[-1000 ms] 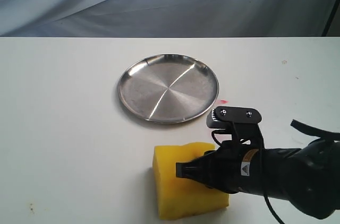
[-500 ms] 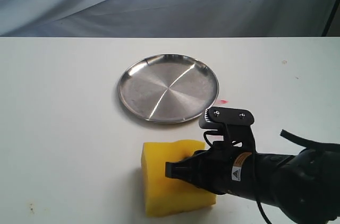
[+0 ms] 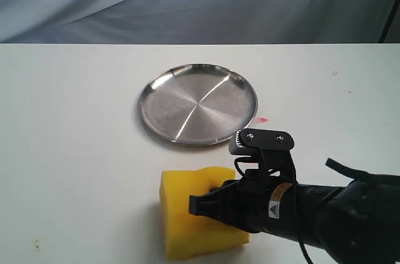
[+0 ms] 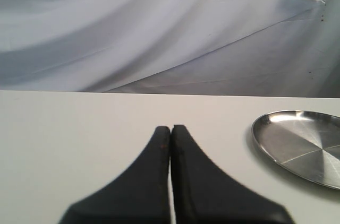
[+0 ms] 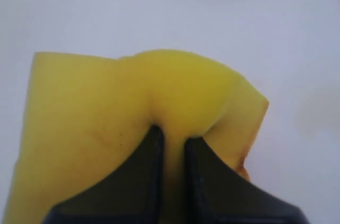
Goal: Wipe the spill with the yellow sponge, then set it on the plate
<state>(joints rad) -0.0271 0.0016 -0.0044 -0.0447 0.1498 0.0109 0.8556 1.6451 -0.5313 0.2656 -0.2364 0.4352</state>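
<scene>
The right gripper (image 3: pixel 200 204) is clamped deep into the thick yellow foam sponge (image 3: pixel 178 217), pressing it on the white worktop (image 3: pixel 75 151) to wipe; the left gripper (image 4: pixel 170 134) idles, jaws together.

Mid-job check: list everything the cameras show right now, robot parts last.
Plate: one, shiny steel, mid-table, nothing on it.
Sponge: one, yellow, on the table nearer the camera than the plate, apart from it, pinched and bulging.
Smear: one, small, pink-red, on the table just right of the plate.
Spill: visible as that smear.
Table: one, white.
Cloth: one, grey-white, draped behind the table.
Right arm: one, black, low at the near right, jaws shut on the sponge.
Left jaws: one pair, black, shut on nothing, above the table.
</scene>
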